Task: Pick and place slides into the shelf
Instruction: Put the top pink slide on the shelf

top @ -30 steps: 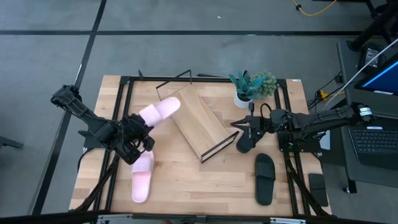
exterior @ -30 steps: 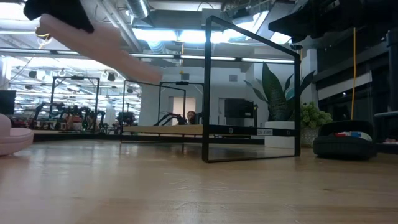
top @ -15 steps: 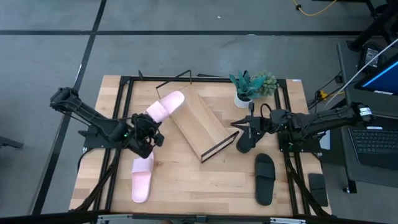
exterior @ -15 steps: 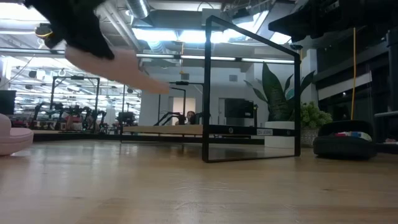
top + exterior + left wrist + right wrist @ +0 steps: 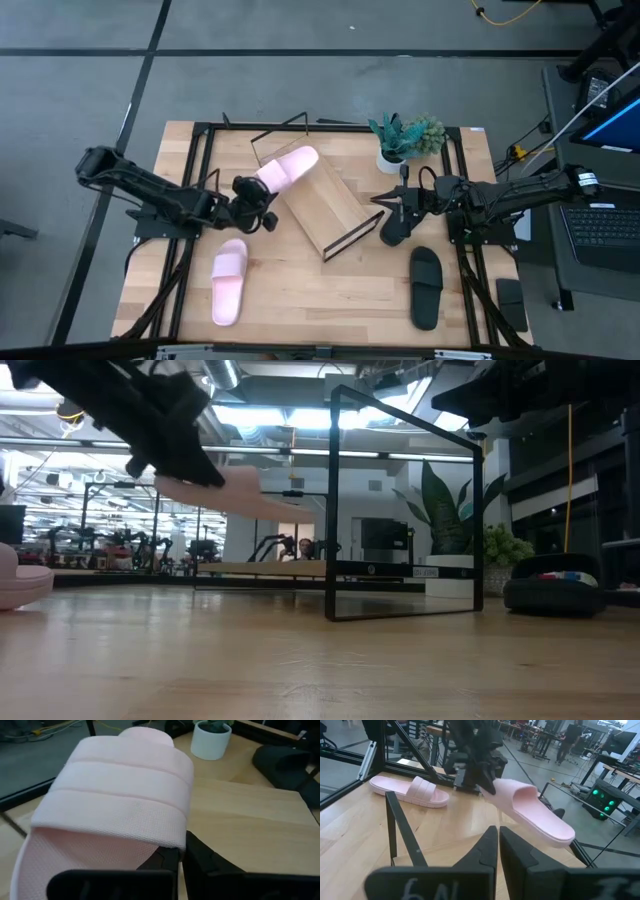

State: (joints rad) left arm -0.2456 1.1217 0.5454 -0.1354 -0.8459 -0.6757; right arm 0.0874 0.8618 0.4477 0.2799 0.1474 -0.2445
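My left gripper (image 5: 262, 190) is shut on a pale pink slide (image 5: 287, 166) and holds it in the air; the slide's heel end reaches over the far left end of the slanted wooden shelf (image 5: 325, 205). A second pink slide (image 5: 228, 282) lies flat on the table near the left front. One black slide (image 5: 425, 287) lies at the right front, and another (image 5: 555, 595) rests on the table below my right gripper (image 5: 496, 845). That gripper hovers shut with nothing in it, beside the shelf's right end. My left gripper holds the pink slide by its toe end, at the side edge beside the strap (image 5: 172, 851), pinched between its two fingers (image 5: 200, 862). The fingers come from the table's left, slanting a little downward, along the slide. The slide is lifted clear, roughly level, heel end (image 5: 560, 832) pointing away from the gripper.
A white pot with green plants (image 5: 392, 155) stands at the far edge behind the shelf. The shelf's black wire frame (image 5: 400, 510) rises upright at its near end. A black rail frame (image 5: 200, 180) borders the table. Bare wood lies between the pink and black slides in front.
My left gripper has carried the pink slide toward the table's right and far side, and downward, toward the shelf. It has turned, so the slide, tilted before, now hangs nearly level with its heel over the shelf's end. The pink slide on the table is now uncovered.
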